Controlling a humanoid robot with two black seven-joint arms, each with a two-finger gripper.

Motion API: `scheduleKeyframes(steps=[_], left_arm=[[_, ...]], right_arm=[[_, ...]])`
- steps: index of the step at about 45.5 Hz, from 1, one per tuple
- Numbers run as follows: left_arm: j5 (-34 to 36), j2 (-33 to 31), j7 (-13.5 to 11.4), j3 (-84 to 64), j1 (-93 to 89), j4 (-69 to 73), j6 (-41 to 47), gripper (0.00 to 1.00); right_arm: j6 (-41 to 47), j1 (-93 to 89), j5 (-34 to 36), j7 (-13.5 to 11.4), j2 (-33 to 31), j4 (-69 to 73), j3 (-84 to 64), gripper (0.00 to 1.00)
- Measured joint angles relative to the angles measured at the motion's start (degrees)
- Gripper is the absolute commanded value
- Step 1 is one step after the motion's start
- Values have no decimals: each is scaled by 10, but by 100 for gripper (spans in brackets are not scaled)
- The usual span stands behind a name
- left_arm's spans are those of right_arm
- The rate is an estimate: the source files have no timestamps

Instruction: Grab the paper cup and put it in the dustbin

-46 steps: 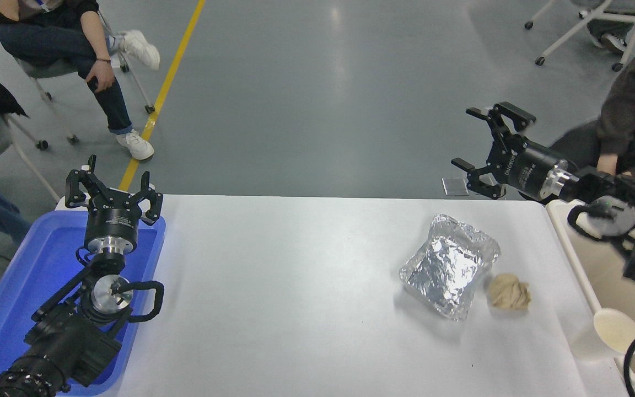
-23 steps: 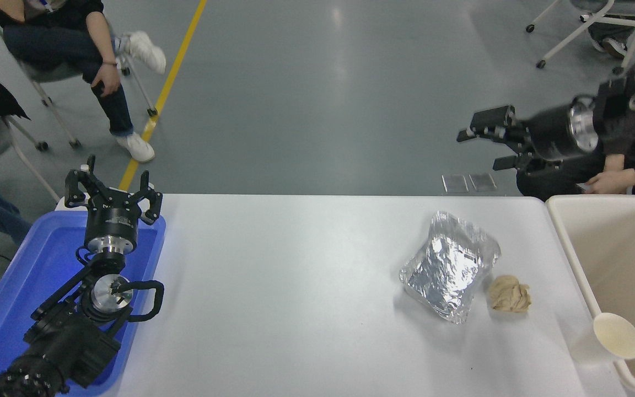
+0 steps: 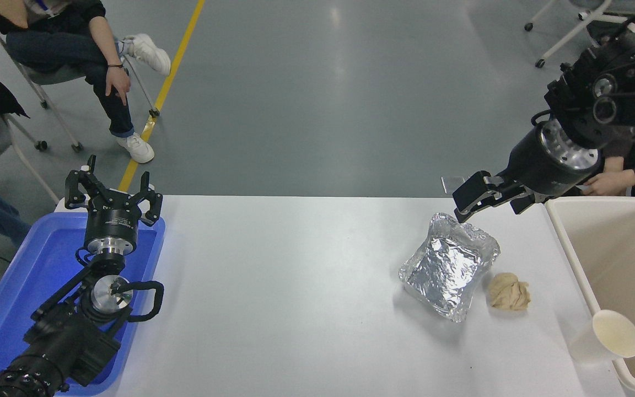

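Observation:
The small white paper cup (image 3: 607,336) stands tilted on the table's front right, its rim leaning against the left wall of the cream-beige dustbin (image 3: 571,248). My right gripper (image 3: 488,199) is open and empty. It hangs over the table's far edge just behind the foil container, far from the cup, with its arm coming down from the upper right. My left gripper (image 3: 113,190) is open and parked over the blue tray at the lower left.
A wrinkly silver foil container (image 3: 450,264) and a tan lumpy wad (image 3: 509,292) lie between my right gripper and the cup. A blue plastic tray (image 3: 20,270) sits at the left. A person's hand (image 3: 604,183) rests behind the bin; another person sits at the top left.
My right arm has lifted from over the dustbin and swung up; the gripper now points down-left and has dropped to the table's far edge by the foil container. The cup has not moved.

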Motion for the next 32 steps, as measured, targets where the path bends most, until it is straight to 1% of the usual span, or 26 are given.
scheduleKeyframes(steps=[6, 19, 26, 32], left_arm=[[0, 0, 0, 0, 0, 0, 0, 99], [0, 0, 0, 0, 0, 0, 0, 99], [-1, 0, 0, 0, 0, 0, 0, 99], [-1, 0, -1, 0, 0, 0, 0, 99]], right_arm=[[18, 43, 25, -1, 14, 11, -27, 100], [33, 92, 117, -7, 27, 37, -70, 100], [36, 100, 139, -8, 30, 45, -78, 100], [37, 103, 141, -8, 23, 49, -84, 100]])
